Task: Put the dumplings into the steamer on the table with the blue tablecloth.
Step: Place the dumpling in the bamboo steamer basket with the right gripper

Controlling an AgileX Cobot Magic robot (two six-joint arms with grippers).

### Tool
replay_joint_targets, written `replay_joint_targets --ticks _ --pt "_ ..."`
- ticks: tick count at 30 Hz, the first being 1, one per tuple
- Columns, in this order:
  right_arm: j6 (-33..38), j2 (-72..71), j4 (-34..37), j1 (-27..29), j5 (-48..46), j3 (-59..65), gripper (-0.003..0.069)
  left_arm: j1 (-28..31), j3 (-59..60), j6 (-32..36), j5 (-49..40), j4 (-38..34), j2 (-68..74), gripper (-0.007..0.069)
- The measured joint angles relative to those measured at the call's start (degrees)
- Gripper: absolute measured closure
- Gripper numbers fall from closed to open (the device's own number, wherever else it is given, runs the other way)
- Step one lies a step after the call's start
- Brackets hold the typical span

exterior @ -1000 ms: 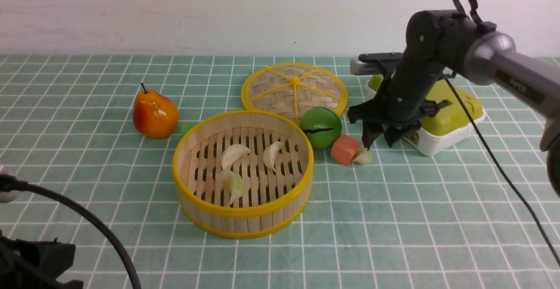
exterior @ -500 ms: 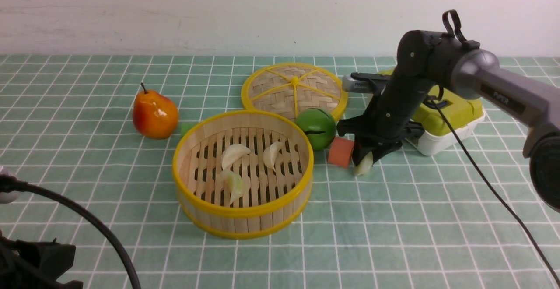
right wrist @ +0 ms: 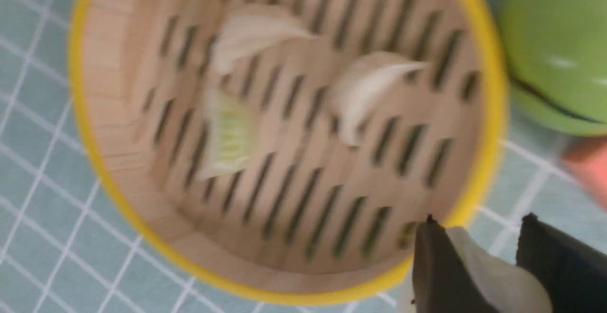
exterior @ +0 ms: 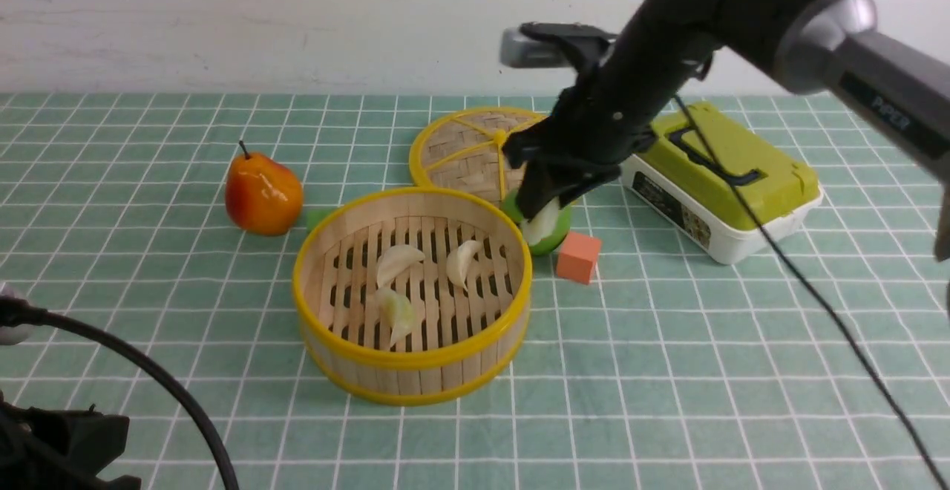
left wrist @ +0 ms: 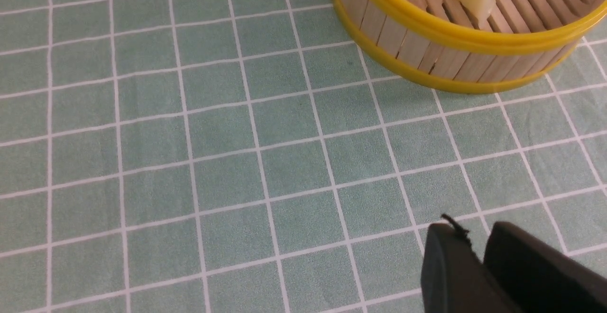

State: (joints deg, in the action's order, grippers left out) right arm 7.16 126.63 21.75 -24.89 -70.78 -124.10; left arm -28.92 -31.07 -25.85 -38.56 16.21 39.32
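The steamer (exterior: 415,362) stands mid-table on the blue tablecloth (exterior: 668,371) and holds three dumplings (exterior: 398,260) (exterior: 462,261) (exterior: 397,312). My right gripper (exterior: 540,215) hangs just above its right rim, shut on another dumpling (exterior: 542,229). In the right wrist view this dumpling (right wrist: 493,280) sits between the right gripper's (right wrist: 479,227) fingers, right at the steamer's yellow rim (right wrist: 493,114). My left gripper (left wrist: 474,237) hovers well over bare cloth in front of the steamer's wall (left wrist: 427,52). Its jaws stand a narrow gap apart with nothing between them.
A woven lid (exterior: 475,148) lies behind the steamer. A green ball (exterior: 562,226) and an orange cube (exterior: 578,256) sit by its right rim. A white box with a green lid (exterior: 731,193) is further right. A pear (exterior: 263,193) and a small green cube (exterior: 319,217) are on the left.
My right gripper closed on the dumpling beside the orange cube, lifted it and carried it left to the steamer's right rim. The left arm has stayed put.
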Motion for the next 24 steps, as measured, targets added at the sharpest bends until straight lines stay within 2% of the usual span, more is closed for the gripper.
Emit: replay_joint_targets --ticks 4,11,14,19,24 --pt "-0.69 4.72 -1.53 -6.0 2.2 0.0 0.044 0.0 0.0 0.0 0.0 -0.92 0.0 0.0505" --pt "-5.48 9.3 -5.81 -8.23 5.44 0.43 0.0438 0.0 0.0 0.0 0.0 -1.77 0.0 0.0502" --pt "-7.9 9.2 -7.76 -8.35 7.24 0.43 0.037 0.0 0.0 0.0 0.0 -1.96 0.0 0.0496" --pt "-8.1 8.09 -8.33 -8.35 6.84 -0.41 0.0244 0.0 0.0 0.0 0.0 -2.24 0.0 0.0494" --pt "-8.34 2.55 -10.96 -8.35 5.81 -1.35 0.024 0.0 0.0 0.0 0.0 -2.36 0.0 0.0487"
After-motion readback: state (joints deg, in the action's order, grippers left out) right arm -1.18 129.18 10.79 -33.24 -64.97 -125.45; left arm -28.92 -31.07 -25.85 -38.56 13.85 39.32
